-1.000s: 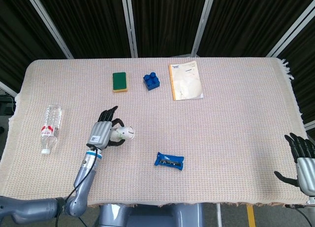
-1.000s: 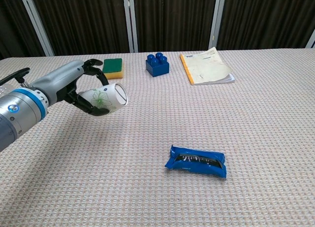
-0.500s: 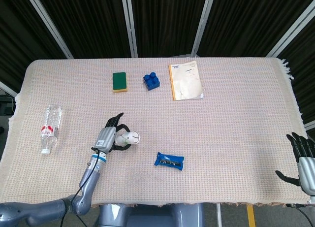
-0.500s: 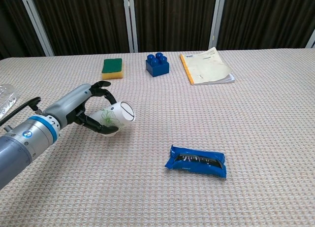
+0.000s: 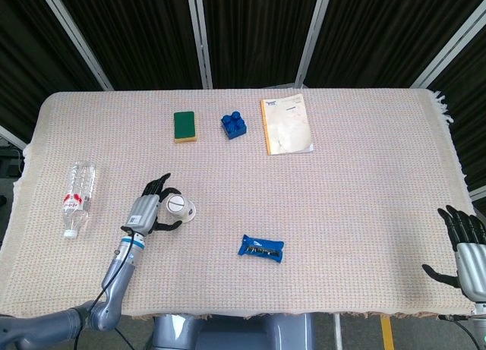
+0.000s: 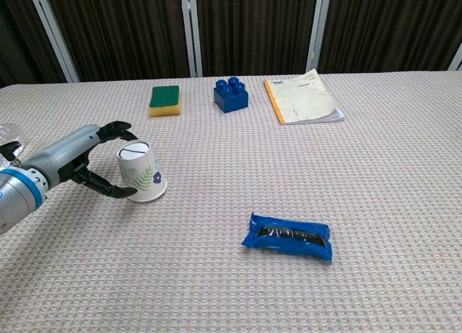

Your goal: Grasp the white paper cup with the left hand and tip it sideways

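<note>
The white paper cup with a leaf and flower print stands upside down on the table, base up and rim on the cloth; in the head view the cup lies left of centre. My left hand sits just left of it, fingers spread above and below the cup's side without closing on it. From above, the left hand brackets the cup from the left. My right hand hangs at the table's near right corner, fingers spread, holding nothing.
A blue snack packet lies right of the cup. At the far side are a green sponge, a blue toy block and a booklet. A water bottle lies near the left edge.
The cup was held on its side in my left hand; now it stands inverted on the table. The hand has moved left, lowered, and its fingers have loosened.
</note>
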`<state>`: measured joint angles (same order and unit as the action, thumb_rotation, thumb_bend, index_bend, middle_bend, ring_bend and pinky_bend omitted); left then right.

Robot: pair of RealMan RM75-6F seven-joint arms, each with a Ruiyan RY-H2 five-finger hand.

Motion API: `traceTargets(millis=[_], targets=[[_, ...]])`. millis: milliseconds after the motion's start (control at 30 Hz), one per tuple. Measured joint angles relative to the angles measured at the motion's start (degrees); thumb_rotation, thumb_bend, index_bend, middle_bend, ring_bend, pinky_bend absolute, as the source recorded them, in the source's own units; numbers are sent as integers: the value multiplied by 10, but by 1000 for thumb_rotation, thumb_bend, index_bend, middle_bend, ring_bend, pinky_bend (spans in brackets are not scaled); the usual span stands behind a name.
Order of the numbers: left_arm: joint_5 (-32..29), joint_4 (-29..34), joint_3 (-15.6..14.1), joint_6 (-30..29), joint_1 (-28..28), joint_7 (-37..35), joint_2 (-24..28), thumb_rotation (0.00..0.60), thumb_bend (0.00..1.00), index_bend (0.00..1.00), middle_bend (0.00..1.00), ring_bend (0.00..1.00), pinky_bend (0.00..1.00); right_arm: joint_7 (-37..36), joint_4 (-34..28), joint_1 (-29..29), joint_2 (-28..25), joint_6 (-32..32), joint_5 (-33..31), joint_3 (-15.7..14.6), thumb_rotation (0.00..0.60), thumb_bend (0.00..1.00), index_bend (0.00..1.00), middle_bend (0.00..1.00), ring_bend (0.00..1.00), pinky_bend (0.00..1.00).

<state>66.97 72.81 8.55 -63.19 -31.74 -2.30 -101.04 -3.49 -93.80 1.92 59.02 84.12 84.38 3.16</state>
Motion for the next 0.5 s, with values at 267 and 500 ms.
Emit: traceTargets(millis=[267, 500], targets=[[42, 15, -10, -35, 24, -23, 29, 600, 129, 0, 0, 0, 0, 4, 0, 2, -1, -2, -4, 2, 600, 0, 0, 0, 0, 0], [77, 34, -26, -104, 51, 24, 65, 600, 129, 0, 0, 0, 0, 14, 7, 2, 8, 1, -6, 5, 600, 0, 0, 0, 0, 0]])
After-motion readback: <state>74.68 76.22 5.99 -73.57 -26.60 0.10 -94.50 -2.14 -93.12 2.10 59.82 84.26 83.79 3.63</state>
